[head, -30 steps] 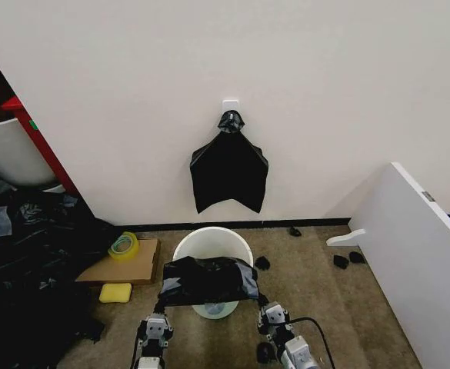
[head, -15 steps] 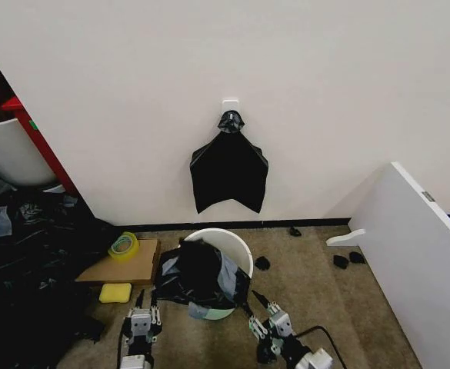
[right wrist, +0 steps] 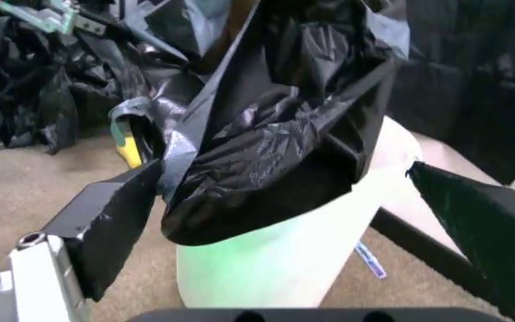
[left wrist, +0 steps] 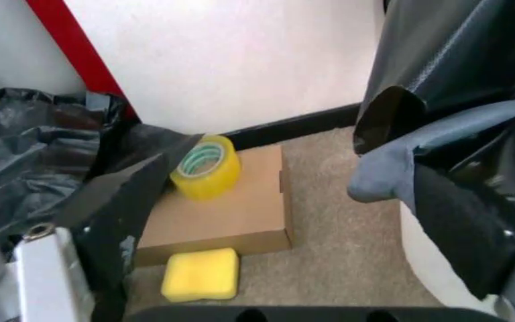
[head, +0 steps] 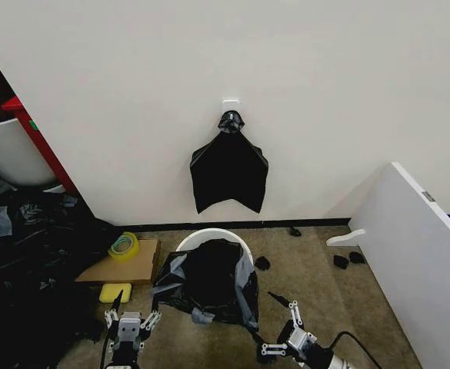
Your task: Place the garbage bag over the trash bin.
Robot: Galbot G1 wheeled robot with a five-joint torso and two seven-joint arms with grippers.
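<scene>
The trash bin point(head: 209, 235) stands on the carpet by the wall, its cream-white rim showing at the far side. The garbage bag point(head: 209, 284) is draped over its mouth and near side, wrinkled, with loose folds hanging down. My left gripper point(head: 130, 321) is open, low and to the left of the bin, its right finger at the bag's left edge. On the other side my right gripper point(head: 275, 323) is open, just off the bag's lower right corner. The right wrist view shows the bag point(right wrist: 275, 147) bunched over the bin's wall point(right wrist: 311, 248) between my fingers point(right wrist: 105, 215).
A cardboard box point(head: 125, 267) with a yellow tape roll point(head: 123, 246) and a yellow sponge point(head: 115, 292) lie left of the bin. A heap of black plastic point(head: 25, 261) fills the far left. A black bag point(head: 229, 173) hangs on the wall. A white panel point(head: 417, 261) stands to the right.
Both grippers have opened, let go of the bag and drawn back and apart from the bin. The bag has dropped and spread over the bin's mouth.
</scene>
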